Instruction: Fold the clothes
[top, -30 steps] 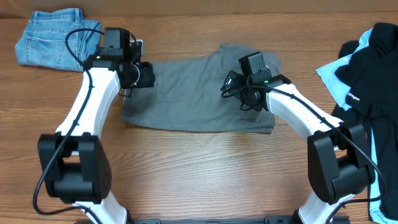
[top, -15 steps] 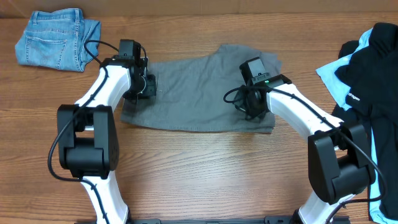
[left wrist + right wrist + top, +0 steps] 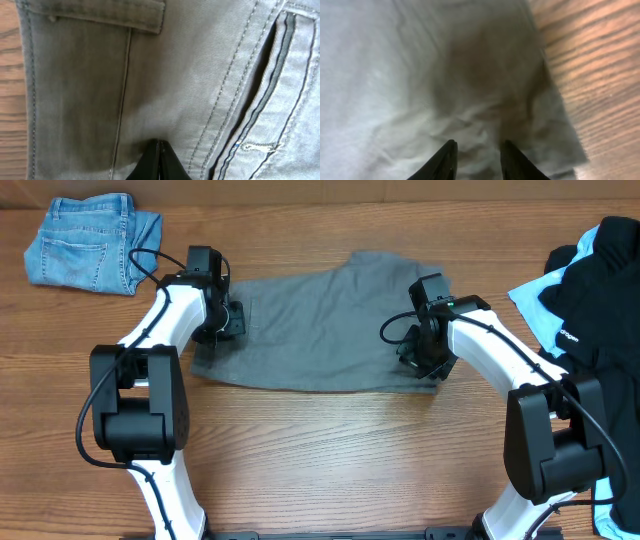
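Observation:
Grey shorts (image 3: 320,320) lie spread flat across the middle of the wooden table (image 3: 330,450). My left gripper (image 3: 222,328) sits on their left end. In the left wrist view its fingers (image 3: 159,150) are shut, tips pressed together into the grey cloth (image 3: 190,75) beside a seam and a pocket opening (image 3: 270,85). My right gripper (image 3: 428,365) is over the shorts' right end near the lower corner. Its fingers (image 3: 480,155) stand a little apart over rumpled grey cloth (image 3: 420,75), and the wood (image 3: 600,75) shows just beyond the hem.
Folded blue denim (image 3: 90,240) lies at the back left corner. A heap of black (image 3: 590,290) and light-blue (image 3: 535,305) garments fills the right edge, close to my right arm.
My left gripper came down onto the shorts' left end and shut there. My right gripper narrowed from wide open and slid right towards the hem. The shorts have stayed in place.

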`<state>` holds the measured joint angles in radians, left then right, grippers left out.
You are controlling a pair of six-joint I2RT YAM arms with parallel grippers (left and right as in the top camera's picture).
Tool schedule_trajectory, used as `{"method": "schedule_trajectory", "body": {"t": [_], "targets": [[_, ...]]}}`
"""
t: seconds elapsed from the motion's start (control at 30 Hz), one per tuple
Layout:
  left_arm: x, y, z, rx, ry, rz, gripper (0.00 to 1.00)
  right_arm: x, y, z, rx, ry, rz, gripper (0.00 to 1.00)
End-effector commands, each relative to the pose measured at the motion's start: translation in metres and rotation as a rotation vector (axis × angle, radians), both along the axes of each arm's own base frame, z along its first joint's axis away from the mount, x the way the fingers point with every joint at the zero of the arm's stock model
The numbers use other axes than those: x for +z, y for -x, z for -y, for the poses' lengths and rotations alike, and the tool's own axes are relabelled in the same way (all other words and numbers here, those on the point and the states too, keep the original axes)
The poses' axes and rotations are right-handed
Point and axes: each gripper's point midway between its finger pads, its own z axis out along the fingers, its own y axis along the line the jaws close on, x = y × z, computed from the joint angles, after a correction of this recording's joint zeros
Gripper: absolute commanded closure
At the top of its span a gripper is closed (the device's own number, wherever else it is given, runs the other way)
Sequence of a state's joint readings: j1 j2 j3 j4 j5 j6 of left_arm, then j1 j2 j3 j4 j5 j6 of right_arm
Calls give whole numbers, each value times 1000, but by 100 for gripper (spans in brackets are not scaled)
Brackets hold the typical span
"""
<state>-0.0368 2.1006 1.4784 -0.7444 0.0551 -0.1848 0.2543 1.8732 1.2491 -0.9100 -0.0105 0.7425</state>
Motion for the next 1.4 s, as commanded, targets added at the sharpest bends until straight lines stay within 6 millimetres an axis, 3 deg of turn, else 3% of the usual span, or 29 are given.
{"method": "schedule_trajectory", "body": {"t": [0.0, 0.33, 0.53, 0.97, 1.2, 1.37], "targets": [[-5, 0, -20, 52, -37, -18, 96, -3, 2, 2, 13, 9, 5, 76], [-19, 15, -22, 59, -41, -59, 96, -28, 26, 4, 13, -9, -50, 96], [-22, 30, -49, 188, -164, -105, 96, -30, 43, 17, -69, 29, -122, 96], [-22, 49, -78, 295, -163, -178, 96, -28, 58, 36, -163, 121, -176, 96], [-7, 47, -79, 298, -161, -160, 96, -3, 52, 50, -188, 180, -130, 96], [27, 46, -79, 308, -156, -108, 96, 36, 28, 50, -141, 148, -6, 96]]}}
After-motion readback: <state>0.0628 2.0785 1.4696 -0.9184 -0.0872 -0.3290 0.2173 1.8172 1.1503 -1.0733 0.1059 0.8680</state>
